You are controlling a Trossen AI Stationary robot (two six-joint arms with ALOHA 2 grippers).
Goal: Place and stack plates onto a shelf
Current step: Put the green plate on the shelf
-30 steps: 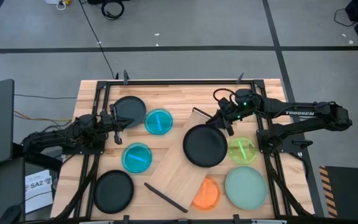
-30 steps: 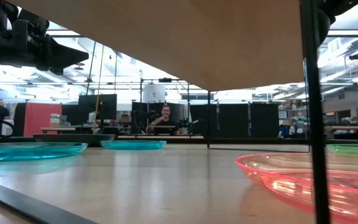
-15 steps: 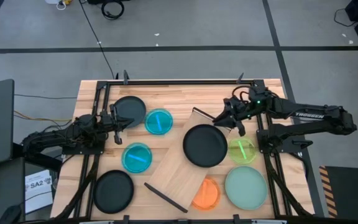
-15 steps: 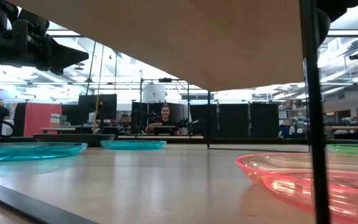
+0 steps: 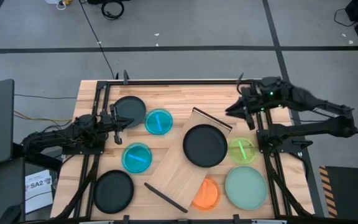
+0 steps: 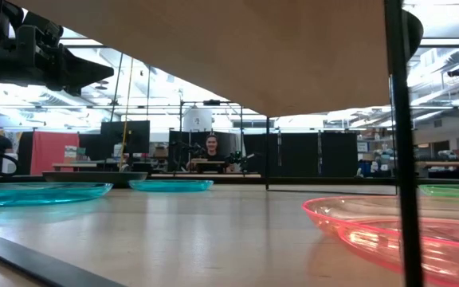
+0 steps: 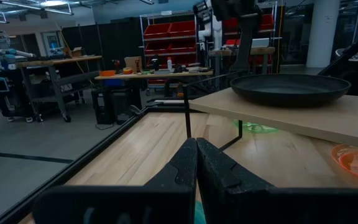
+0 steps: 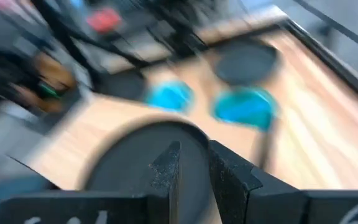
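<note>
- Your right gripper (image 5: 239, 111) hung above the table's far right part, just beyond the shelf's far end, its fingers (image 8: 166, 168) a narrow gap apart with nothing between them.
- Your left gripper (image 5: 122, 122) waited over the table's left side, between a black plate (image 5: 130, 109) and a blue plate (image 5: 137, 157); its fingers (image 7: 185, 163) were pressed together and empty.
- The shelf (image 5: 178, 171) lay diagonally across the middle of the table, with one large black plate (image 5: 205, 145) resting on its far half.
- A second blue plate (image 5: 159, 121) sat beside the far black one, and a third black plate (image 5: 113, 190) lay at the near left.
- The green plate (image 5: 243, 150), mint plate (image 5: 246, 187) and orange plate (image 5: 209, 195) lay on the table to the shelf's right, the orange one partly under the shelf's edge.
</note>
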